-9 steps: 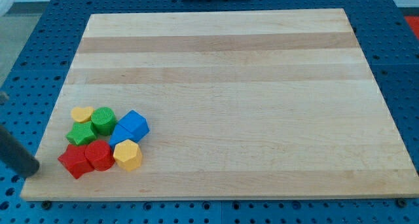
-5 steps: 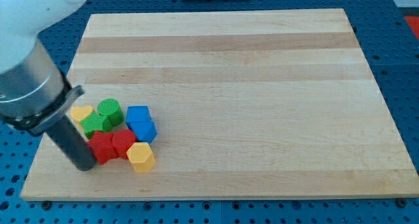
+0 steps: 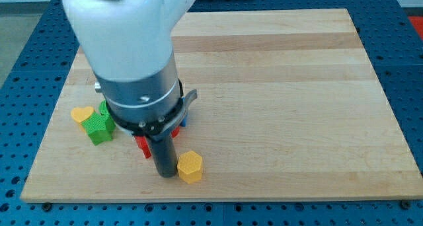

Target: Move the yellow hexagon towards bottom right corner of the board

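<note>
The yellow hexagon (image 3: 190,166) lies near the board's bottom edge, left of centre. My tip (image 3: 166,174) stands on the board right at the hexagon's left side, touching or nearly touching it. The arm's large white and grey body hangs over the left-centre of the board and hides part of the block cluster.
A yellow heart-shaped block (image 3: 82,115) and a green star-like block (image 3: 99,127) lie at the view's left. A second green block (image 3: 104,108) peeks out behind. A red block (image 3: 142,145) and a sliver of blue block (image 3: 184,120) show beside the arm. The wooden board (image 3: 284,87) rests on a blue perforated table.
My tip swept right from the board's left edge through the cluster, pushing the yellow hexagon right and slightly down. The red and blue blocks shifted right; the arm now covers them.
</note>
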### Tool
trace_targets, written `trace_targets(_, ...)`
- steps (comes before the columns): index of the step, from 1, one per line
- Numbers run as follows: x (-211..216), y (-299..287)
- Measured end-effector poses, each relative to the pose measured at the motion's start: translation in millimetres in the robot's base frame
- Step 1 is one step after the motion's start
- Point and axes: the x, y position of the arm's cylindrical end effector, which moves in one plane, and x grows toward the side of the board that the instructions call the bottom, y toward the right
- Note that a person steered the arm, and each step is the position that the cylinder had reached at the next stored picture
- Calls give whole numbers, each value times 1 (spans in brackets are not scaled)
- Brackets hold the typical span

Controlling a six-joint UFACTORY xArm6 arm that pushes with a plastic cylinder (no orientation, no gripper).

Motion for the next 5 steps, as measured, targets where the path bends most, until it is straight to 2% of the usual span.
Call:
trace_targets(2,3,20)
trace_targets(4,-18,76)
trace_targets(5,-38,76)
